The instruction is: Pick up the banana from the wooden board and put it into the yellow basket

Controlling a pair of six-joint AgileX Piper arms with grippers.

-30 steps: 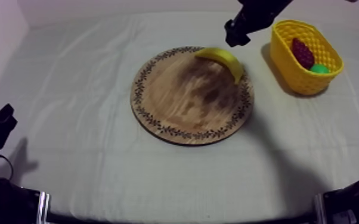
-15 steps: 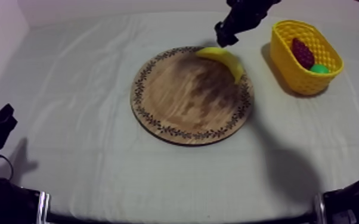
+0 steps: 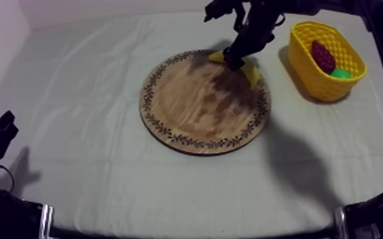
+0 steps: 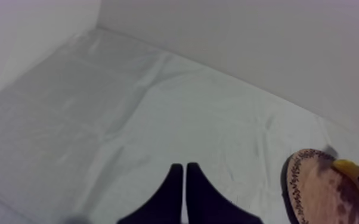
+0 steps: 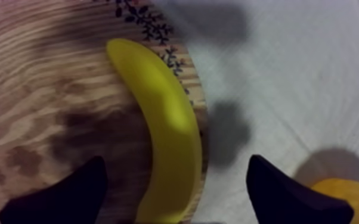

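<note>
right gripper point(image 5: 176, 173) poised over the banana point(image 5: 164, 113)
fingers point(image 5: 62, 199) spread wide, holding nothing, straddling the banana at the wooden board's point(image 3: 194, 108) far rim, on the yellow basket point(image 3: 315, 82) side. closing off-centre on the smooth curve could squirt it onto the table point(image 3: 73, 95).

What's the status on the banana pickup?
Right hand open, straddling banana on board. Left hand shut, parked aside. Nothing blocking the grasp.
</note>
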